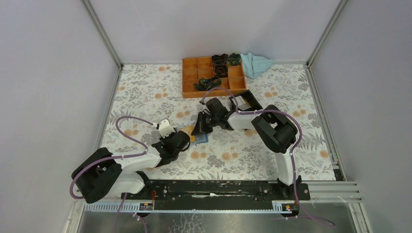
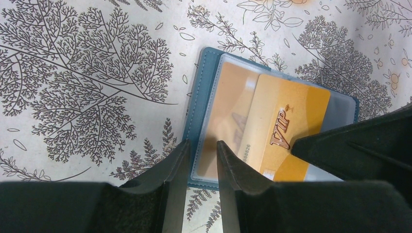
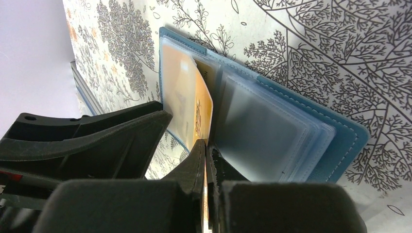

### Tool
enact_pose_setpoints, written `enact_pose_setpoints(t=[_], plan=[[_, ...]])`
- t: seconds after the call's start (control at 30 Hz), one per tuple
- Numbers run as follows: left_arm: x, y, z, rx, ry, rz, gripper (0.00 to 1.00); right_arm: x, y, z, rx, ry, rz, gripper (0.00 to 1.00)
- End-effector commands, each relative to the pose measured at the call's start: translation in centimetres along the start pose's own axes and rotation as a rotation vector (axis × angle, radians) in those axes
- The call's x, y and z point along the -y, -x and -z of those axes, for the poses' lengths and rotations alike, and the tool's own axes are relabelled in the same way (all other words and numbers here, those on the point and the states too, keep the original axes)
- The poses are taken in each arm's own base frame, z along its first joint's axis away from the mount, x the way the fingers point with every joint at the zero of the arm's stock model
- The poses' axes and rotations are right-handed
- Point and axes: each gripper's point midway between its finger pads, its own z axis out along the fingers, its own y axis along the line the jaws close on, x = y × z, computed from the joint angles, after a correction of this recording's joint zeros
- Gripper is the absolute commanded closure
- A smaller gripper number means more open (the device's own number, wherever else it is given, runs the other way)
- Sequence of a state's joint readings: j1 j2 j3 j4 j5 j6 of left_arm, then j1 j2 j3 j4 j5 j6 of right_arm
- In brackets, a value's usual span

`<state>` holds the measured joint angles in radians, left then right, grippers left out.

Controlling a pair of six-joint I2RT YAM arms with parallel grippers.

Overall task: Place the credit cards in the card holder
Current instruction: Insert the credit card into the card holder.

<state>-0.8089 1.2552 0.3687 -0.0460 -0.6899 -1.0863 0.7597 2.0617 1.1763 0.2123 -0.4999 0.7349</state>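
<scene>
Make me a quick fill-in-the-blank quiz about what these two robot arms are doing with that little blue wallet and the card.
1. The gold card bears the word ____.
2. The right gripper has its jaws shut on the ____.
3. The card holder lies ____, its clear sleeves showing.
4. The left gripper straddles the card holder's edge, one jaw on either ____.

Missing words: VIP; gold card; open; side

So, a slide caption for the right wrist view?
Right pincer shut on a gold card, sliding it into the open teal card holder.
</scene>
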Motion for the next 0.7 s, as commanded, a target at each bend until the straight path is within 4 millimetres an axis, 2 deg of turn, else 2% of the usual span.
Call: enact_pose_setpoints(t=[0.0, 0.3, 0.67], plan=[[-1.1, -1.0, 0.1, -0.031, 0.028, -0.036, 0.67, 1.0, -1.9, 0.0, -0.073, -0.042, 0.011, 1.00], [-1.1, -1.1, 0.2, -0.031, 0.018, -0.026, 0.67, 0.6, -2.5, -1.0, -0.094, -0.059, 0.030, 0.99], [-1.2, -1.0, 0.3, -0.026, 0.006, -0.010, 0.67, 0.5, -2.9, -1.7, -0.109, -0.075, 0.035, 0.81]])
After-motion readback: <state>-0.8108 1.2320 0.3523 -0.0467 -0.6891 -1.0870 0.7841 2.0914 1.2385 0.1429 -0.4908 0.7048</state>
